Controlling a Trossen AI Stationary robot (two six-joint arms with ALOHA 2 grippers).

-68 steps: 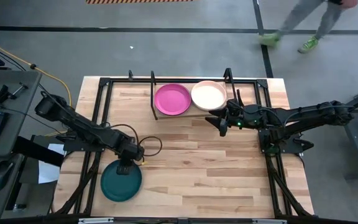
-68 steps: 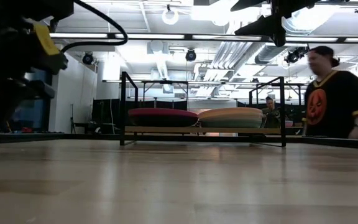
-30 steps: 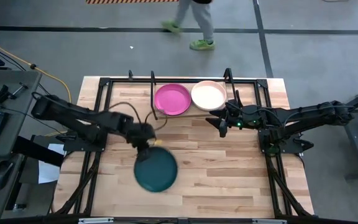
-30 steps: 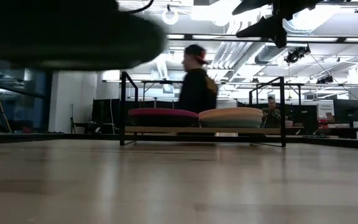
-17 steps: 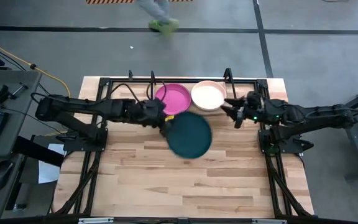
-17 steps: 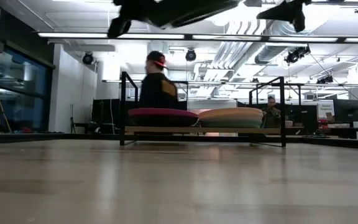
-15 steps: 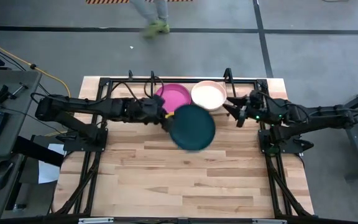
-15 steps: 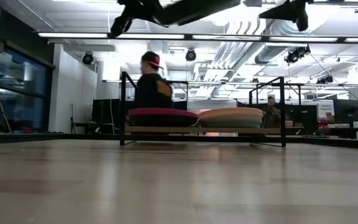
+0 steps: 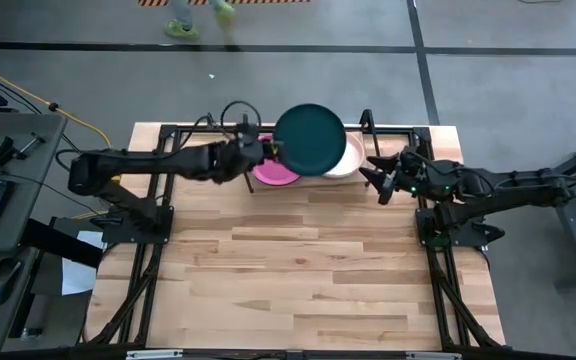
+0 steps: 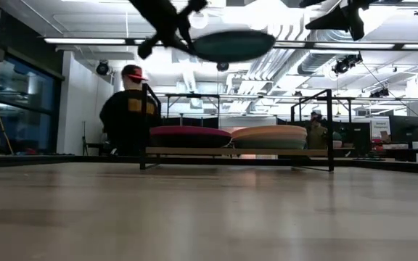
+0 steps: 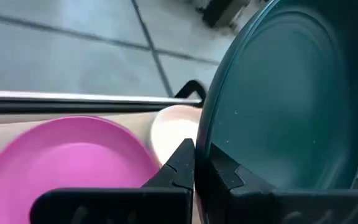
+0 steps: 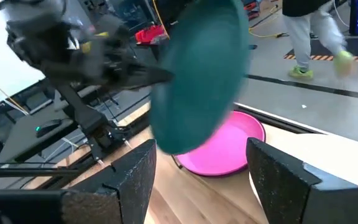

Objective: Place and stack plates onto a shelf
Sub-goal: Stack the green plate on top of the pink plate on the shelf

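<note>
The left gripper (image 9: 265, 152), clamped on the round dark teal plate's (image 9: 310, 139) rim, carries it above the light-wood, black-framed shelf (image 10: 238, 151); next it needs lowering onto a plate while the right gripper (image 9: 377, 177) waits with fingers apart

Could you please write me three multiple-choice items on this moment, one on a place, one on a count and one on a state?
1. Where is the dark teal plate?
A. flat on the tabletop
B. held in the air over the shelf
C. on the floor

2. How many plates lie on the shelf?
A. two
B. four
C. none

3. How does the right gripper stand?
A. shut on a plate
B. open, holding nothing
C. shut on a shelf post

Answers: 1 B, the left gripper grips its rim above the shelf. 2 B, the magenta plate and the pale pink plate each lie on another plate. 3 B, its fingers are spread with nothing between them.
</note>
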